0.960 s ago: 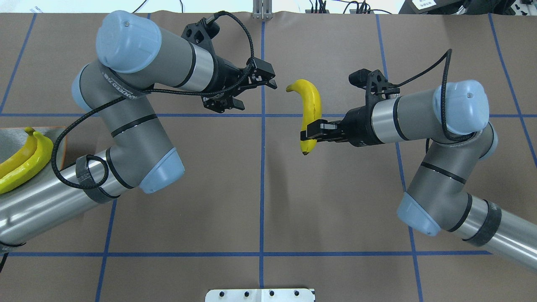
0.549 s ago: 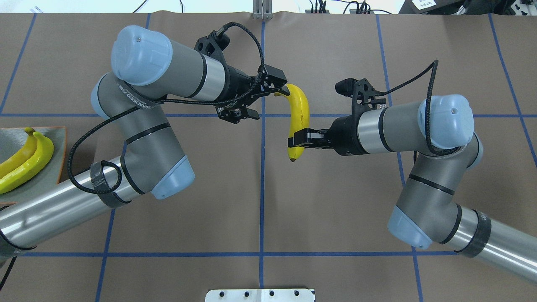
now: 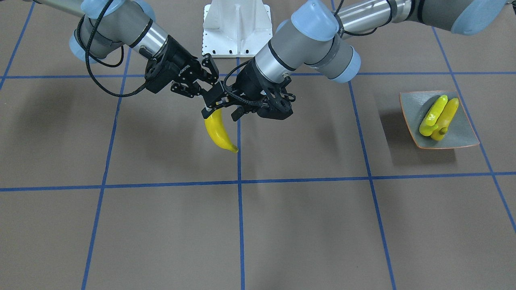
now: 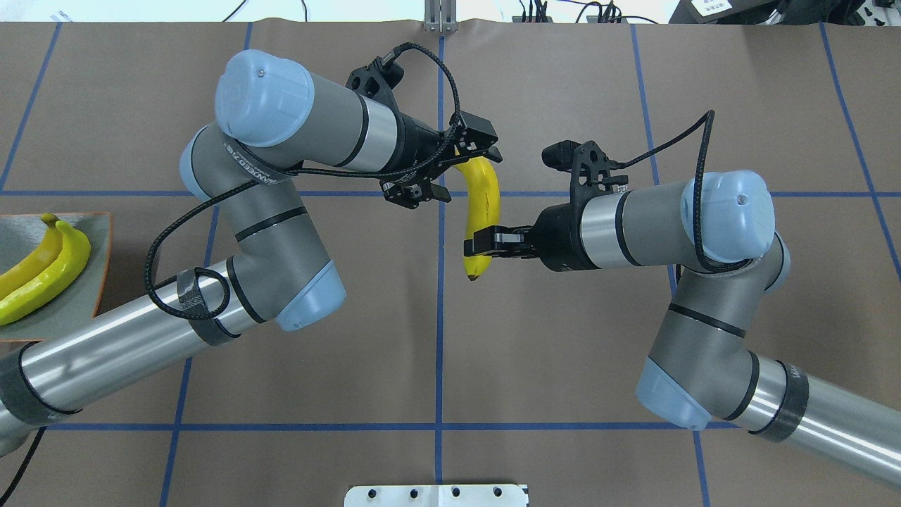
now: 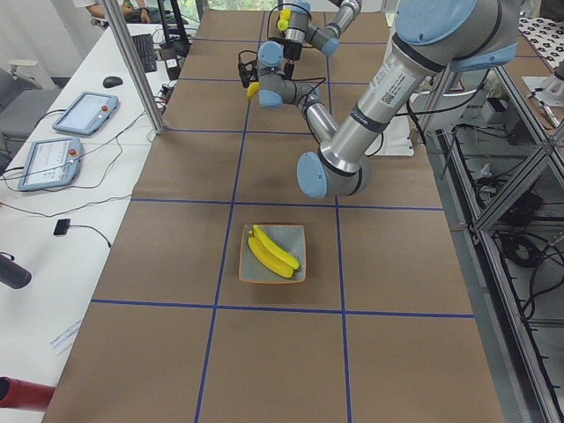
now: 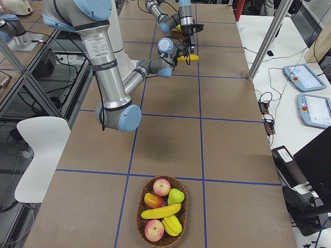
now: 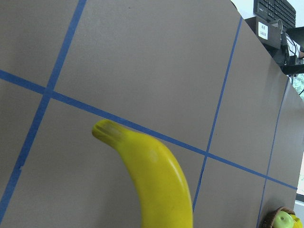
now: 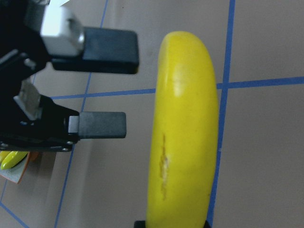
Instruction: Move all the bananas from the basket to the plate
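Centrally, the right gripper [image 4: 477, 243] clamps a banana [image 4: 485, 201] aloft — the left gripper [image 4: 464, 174] gapes at its twelve-o'clock end. Two bananas [image 4: 43, 271] lie on the plate [image 4: 96, 236] at nine o'clock.

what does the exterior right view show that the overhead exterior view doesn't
Only the exterior right view shows the wicker basket, with one banana left in it among other fruit.

Only the overhead exterior view shows the plate, with two bananas lying side by side on it.

Both show the two arms meeting over the middle of the table. The right gripper is shut on the held banana above the table, and the left gripper is open close to its other end.
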### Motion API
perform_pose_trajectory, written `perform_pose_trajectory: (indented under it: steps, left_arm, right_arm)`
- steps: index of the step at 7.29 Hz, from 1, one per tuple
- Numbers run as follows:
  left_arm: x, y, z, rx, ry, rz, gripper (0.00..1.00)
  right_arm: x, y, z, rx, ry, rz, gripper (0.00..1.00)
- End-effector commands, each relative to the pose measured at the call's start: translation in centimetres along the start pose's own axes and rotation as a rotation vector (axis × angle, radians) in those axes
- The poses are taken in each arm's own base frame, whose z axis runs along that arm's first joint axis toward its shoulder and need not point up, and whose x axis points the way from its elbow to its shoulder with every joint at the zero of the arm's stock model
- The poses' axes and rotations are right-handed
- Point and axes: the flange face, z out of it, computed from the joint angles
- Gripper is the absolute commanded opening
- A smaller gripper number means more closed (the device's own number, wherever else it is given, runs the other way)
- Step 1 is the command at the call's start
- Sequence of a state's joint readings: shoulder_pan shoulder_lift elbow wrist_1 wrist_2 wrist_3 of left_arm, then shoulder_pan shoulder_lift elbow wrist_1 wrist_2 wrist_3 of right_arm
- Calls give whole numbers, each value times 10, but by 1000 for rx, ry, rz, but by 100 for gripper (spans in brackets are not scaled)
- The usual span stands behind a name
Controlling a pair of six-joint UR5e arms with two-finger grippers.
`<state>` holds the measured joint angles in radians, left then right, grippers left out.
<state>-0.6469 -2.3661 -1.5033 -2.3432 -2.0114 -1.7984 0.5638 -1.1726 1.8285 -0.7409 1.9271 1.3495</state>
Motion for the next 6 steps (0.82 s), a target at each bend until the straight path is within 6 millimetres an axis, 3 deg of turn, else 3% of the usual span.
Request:
perform_pose_trajectory:
  steps: [1, 4, 5, 6]
  left_arm:
    - [-2, 1, 4, -2, -1, 1, 100]
    - [2, 5, 6, -8, 4, 4, 98]
    - [1, 6, 7, -9, 2, 3, 84]
    - [0, 6, 8, -10, 0, 3, 49]
  right_arm:
    - [-3, 1, -1, -2, -5, -3, 0]
    - [-7, 5, -2, -6, -16, -10, 0]
    - [-7, 6, -2, -8, -15, -10, 0]
    - [-8, 6, -3, -7, -18, -13, 0]
